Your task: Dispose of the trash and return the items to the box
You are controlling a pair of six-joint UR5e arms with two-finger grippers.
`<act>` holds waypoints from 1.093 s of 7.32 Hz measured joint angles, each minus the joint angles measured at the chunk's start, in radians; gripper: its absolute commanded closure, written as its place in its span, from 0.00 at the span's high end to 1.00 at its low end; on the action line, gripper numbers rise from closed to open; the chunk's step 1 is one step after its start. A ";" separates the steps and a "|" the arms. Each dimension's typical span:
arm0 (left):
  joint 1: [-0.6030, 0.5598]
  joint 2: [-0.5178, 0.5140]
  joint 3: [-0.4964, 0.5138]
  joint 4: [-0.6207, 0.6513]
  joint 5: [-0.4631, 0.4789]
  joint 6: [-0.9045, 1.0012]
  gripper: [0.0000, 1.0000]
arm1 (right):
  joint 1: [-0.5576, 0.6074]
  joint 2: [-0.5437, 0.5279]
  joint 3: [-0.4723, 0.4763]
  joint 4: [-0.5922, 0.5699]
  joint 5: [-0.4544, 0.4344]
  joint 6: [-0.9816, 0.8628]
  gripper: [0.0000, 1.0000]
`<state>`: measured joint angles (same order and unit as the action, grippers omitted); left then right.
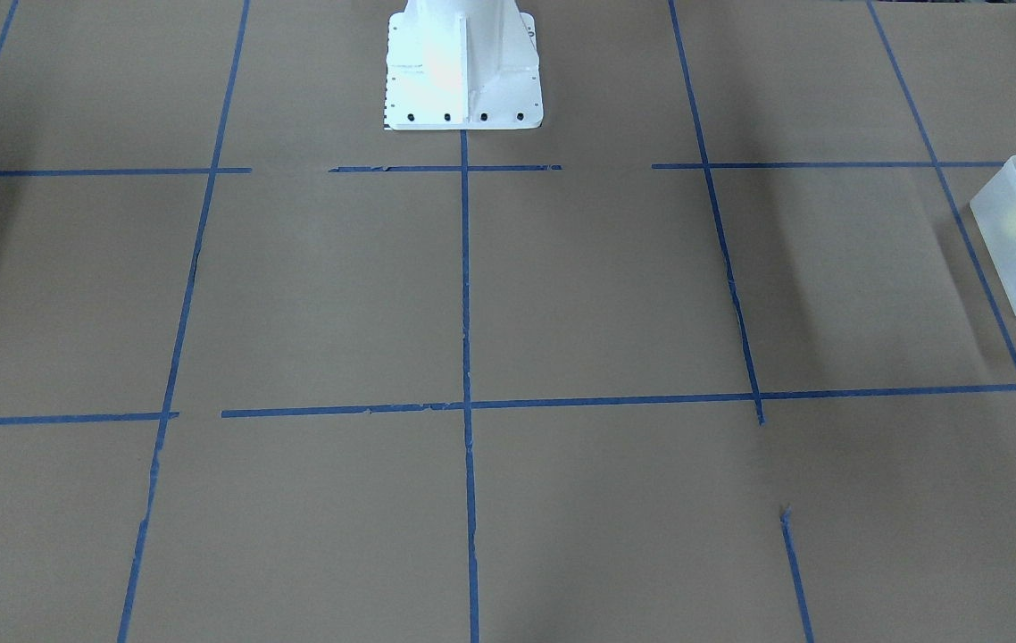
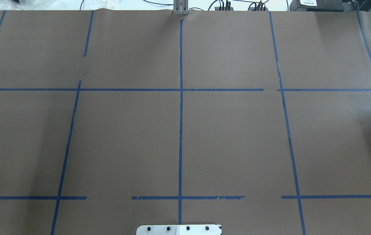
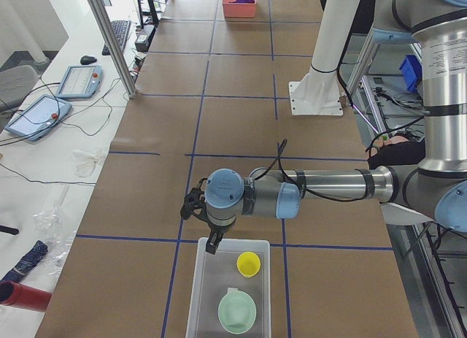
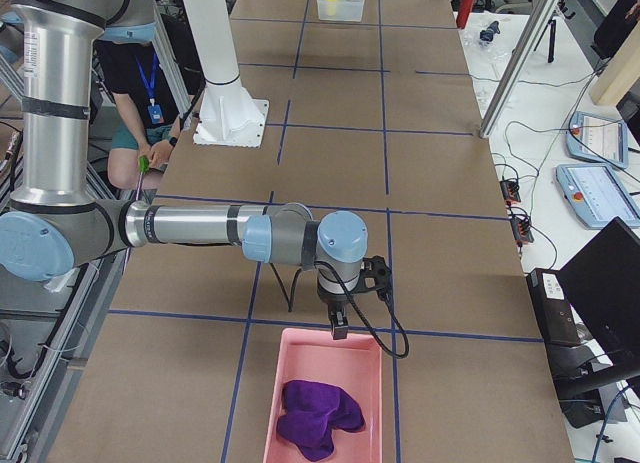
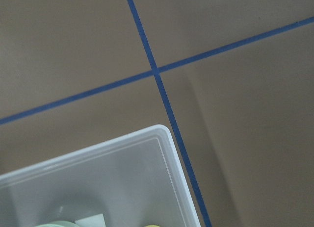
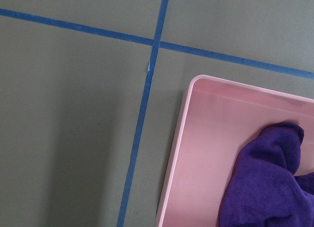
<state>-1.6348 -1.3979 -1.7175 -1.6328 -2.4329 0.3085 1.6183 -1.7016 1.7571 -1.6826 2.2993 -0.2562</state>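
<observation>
Sitting at opposite ends of the counter (image 2: pixel 237 130), the box (image 3: pixel 211 279) and pink tray (image 4: pixel 300 363) look filled, purple cloth (image 4: pixel 318 408) in the tray, bowl (image 3: pixel 237 312) and cup (image 3: pixel 248 263) in the box, so the task seems done; whether the left claw (image 3: pixel 211 244) or right claw (image 4: pixel 339 328) is spread, I cannot tell.

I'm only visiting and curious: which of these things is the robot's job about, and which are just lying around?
Job: box, with yellow cup and green bowl inside it; probably also the pink tray holding a purple cloth.
Lying about: control tablets and keyboard beside the table.
</observation>
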 measured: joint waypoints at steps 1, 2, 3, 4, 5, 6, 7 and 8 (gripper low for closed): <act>0.003 0.003 -0.003 0.029 0.008 0.000 1.00 | 0.000 0.000 0.002 0.000 0.002 0.000 1.00; 0.005 0.004 -0.013 0.040 0.030 0.000 1.00 | 0.000 0.000 0.003 0.002 0.008 0.000 1.00; 0.005 0.006 -0.016 0.043 0.047 0.000 1.00 | 0.000 -0.001 0.003 0.004 0.014 0.000 1.00; 0.005 0.007 -0.011 0.044 0.054 0.001 1.00 | 0.000 -0.003 0.003 0.006 0.016 0.000 1.00; 0.004 0.004 -0.009 0.044 0.057 0.001 1.00 | 0.000 -0.005 0.003 0.008 0.017 0.000 1.00; 0.003 0.000 -0.013 0.043 0.059 0.002 1.00 | 0.000 -0.007 0.003 0.009 0.017 0.000 1.00; 0.001 0.002 -0.025 0.043 0.061 0.002 1.00 | 0.000 -0.008 0.003 0.011 0.017 0.000 1.00; -0.001 0.006 -0.037 0.044 0.062 0.002 1.00 | 0.000 -0.010 0.004 0.011 0.017 0.000 1.00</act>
<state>-1.6357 -1.3914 -1.7540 -1.5892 -2.3706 0.3102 1.6183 -1.7116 1.7608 -1.6711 2.3163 -0.2562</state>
